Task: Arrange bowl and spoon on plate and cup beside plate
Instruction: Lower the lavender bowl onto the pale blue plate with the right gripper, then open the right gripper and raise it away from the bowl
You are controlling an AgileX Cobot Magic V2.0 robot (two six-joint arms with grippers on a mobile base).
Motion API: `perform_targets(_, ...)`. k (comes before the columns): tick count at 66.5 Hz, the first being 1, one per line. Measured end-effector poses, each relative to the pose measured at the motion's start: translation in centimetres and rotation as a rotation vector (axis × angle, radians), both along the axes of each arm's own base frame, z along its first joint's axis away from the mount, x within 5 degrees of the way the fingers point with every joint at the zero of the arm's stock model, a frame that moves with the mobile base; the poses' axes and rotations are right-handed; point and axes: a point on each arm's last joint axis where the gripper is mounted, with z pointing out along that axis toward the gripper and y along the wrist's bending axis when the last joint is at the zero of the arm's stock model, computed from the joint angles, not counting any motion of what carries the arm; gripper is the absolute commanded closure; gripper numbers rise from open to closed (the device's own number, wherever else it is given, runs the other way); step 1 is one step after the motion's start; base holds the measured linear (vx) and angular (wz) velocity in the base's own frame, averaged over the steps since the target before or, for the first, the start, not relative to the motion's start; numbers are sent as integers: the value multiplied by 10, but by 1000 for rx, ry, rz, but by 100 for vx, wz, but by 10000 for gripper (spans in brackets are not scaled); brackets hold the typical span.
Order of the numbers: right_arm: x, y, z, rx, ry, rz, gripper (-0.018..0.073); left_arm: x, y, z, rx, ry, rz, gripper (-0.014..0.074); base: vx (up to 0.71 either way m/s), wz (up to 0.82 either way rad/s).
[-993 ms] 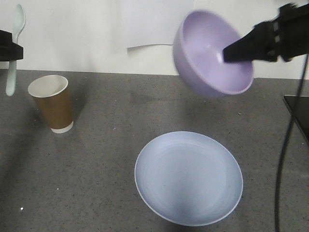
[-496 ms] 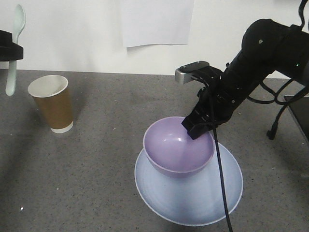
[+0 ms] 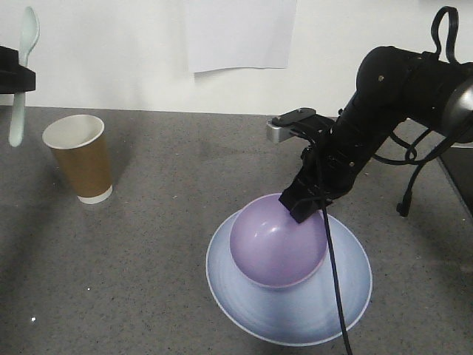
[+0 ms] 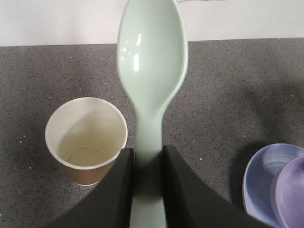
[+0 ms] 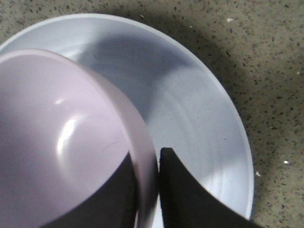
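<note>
so the right gripper [image 3: 303, 209] is pinching the bowl [image 3: 275, 250] at its 1 o'clock rim, bowl down on the plate [image 3: 244, 307]. the left gripper [image 4: 148, 164] clamps the spoon [image 4: 152, 61] handle, scoop at 12.

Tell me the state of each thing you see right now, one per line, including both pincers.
bowl: opening up, on the plate, rim clamped by the right pincer.
plate: flat on the table, carrying the bowl.
spoon: held in the air, scoop up, by the left pincer.
cup: upright on the table, empty, apart from the plate.
left pincer: shut on the spoon handle.
right pincer: shut on the bowl rim.
</note>
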Motion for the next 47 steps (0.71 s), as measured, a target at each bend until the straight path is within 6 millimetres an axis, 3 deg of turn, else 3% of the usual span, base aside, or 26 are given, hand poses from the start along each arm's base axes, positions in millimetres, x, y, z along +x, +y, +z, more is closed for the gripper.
perform_targets(14, 0, -1, 0, -12, -3, 0, 205, 0, 0, 0, 0, 0, 0, 603, 0, 0)
perform_targets(28, 6, -5, 10, -64, -58, -7, 149, 0, 0, 0, 0, 0, 0, 604, 0, 0)
perform_targets(38, 10, -6, 46, -41, -171, -41, 151, 0, 0, 0, 0, 2, -2, 603, 0, 0)
perform_targets(47, 2, -9, 103, 23, -332, -79, 199, -2, -1, -1, 0, 22, -14, 603, 0, 0)
